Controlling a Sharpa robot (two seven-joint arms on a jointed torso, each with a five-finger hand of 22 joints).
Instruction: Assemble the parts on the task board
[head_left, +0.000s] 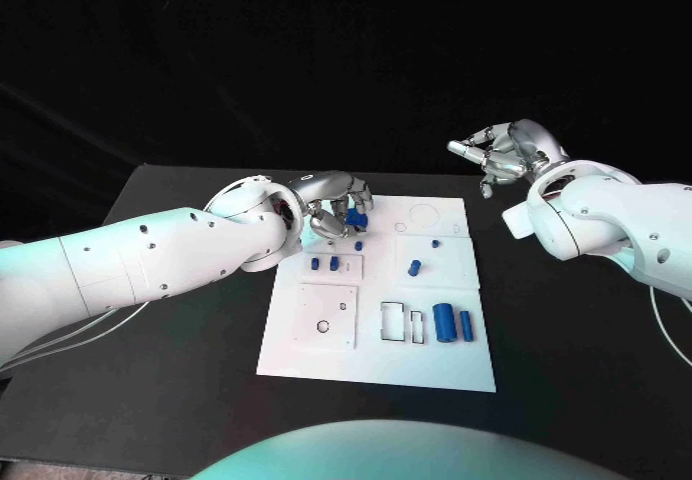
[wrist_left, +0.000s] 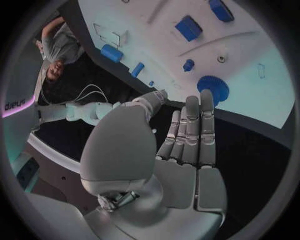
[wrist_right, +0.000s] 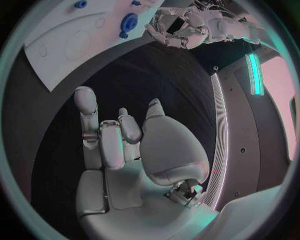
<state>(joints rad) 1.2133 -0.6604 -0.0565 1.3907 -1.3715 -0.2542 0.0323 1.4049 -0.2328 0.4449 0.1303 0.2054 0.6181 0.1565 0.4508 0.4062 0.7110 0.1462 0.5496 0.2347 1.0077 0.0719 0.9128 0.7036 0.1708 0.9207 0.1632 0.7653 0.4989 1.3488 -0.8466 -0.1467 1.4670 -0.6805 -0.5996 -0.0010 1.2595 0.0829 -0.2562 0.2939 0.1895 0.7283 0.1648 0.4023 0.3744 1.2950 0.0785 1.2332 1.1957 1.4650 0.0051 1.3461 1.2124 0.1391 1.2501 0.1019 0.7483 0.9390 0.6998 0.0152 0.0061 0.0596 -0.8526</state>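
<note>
Head view: left hand (head_left: 335, 205) hovering over the far-left corner of the task board (head_left: 378, 350), fingers curled, grip state impossible to tell; right hand (head_left: 502, 152) raised beyond the board, fingers curled in on nothing. Left wrist view: fingers (wrist_left: 190, 131) lying straight and together, holding nothing visible, just short of the blue gear (wrist_left: 213, 88). Right wrist view: fingers bent, empty. Risking, on descent, knocking the gear or neighbouring blue parts (head_left: 326, 264) out of place
</note>
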